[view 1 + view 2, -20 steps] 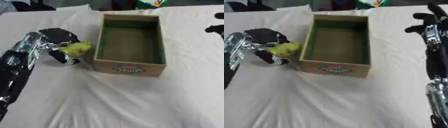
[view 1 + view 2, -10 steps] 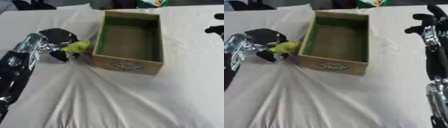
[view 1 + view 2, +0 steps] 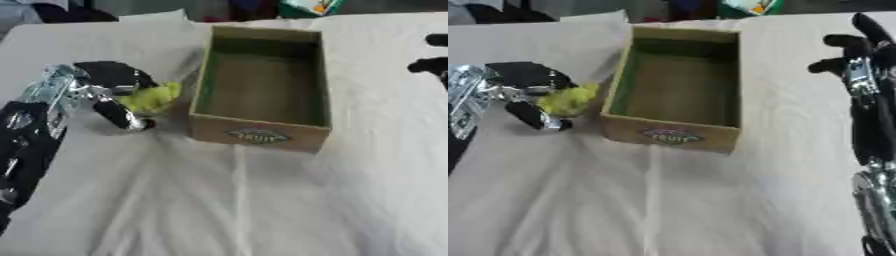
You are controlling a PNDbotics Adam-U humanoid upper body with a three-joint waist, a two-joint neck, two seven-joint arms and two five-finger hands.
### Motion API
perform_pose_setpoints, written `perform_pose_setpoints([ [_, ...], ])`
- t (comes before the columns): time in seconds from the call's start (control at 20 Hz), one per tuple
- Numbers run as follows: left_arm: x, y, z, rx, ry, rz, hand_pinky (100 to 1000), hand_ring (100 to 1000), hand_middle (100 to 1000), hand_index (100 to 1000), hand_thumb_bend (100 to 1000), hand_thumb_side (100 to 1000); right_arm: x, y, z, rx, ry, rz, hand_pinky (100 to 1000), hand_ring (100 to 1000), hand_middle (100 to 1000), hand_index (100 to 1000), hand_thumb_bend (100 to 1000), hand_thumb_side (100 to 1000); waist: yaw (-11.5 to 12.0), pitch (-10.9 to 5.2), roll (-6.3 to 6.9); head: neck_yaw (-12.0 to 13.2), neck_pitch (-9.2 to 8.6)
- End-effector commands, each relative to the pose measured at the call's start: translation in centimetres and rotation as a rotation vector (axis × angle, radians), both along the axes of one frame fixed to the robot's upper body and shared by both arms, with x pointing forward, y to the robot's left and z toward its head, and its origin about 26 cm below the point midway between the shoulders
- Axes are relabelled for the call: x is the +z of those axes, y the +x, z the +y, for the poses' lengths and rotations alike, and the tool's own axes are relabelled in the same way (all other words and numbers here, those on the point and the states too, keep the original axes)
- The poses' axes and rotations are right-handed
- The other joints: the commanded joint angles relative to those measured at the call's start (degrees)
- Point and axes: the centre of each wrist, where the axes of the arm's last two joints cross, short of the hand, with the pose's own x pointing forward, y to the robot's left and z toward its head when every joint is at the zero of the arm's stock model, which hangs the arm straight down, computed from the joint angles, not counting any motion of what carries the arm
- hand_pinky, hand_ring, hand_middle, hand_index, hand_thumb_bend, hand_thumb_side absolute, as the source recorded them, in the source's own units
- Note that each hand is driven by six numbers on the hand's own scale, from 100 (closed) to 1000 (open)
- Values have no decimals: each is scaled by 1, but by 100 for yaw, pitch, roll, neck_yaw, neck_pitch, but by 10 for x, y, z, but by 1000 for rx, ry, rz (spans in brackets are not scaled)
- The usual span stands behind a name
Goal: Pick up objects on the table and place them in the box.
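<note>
Left robot hand [image 3: 109, 95], black with silver joints, sits at 9 o'clock of the open brown cardboard box [image 3: 260, 134], fingers and thumb curled around a small yellow-green soft-looking object [image 3: 150, 98]. The object is pinched between the dark upper fingers and the lower digit [image 3: 118, 114], and its right edge is just beside the box's left wall, outside the box; contact with the wall cannot be told. The hand's lower part looks down on the white cloth-covered bench [image 3: 227, 200]. The box interior shows a green-tinted lining and a bare brown floor, with a printed oval label [image 3: 668, 135] on the near wall. The cloth is wrinkled in folds at 6 o'clock of the box. Right robot hand [image 3: 852, 45] is at 3 o'clock of the box, well apart from it, fingers spread and relaxed, holding nothing. A green-and-white item [image 3: 747, 7] lies at 12 o'clock beyond the box.
</note>
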Motion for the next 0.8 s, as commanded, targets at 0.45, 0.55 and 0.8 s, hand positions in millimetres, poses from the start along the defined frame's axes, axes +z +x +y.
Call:
perform_pose_setpoints([
  [0.45, 19, -1, 6, -1, 71, -6, 606, 771, 683, 864, 269, 704, 7, -3, 2, 22, -3, -26, 814, 609, 736, 956, 100, 732, -55, -82, -26, 80, -132],
  [0.55, 17, 0, 4, 1, 86, -12, 607, 777, 700, 868, 306, 702, 7, -2, 2, 25, -2, -27, 814, 609, 736, 956, 100, 733, -74, -67, -28, 98, -141],
  [0.8, 16, 1, -3, 5, 150, -71, 605, 782, 703, 875, 320, 721, 8, -2, 3, 31, -1, -31, 814, 609, 736, 955, 100, 733, -115, -39, -43, 142, -186],
])
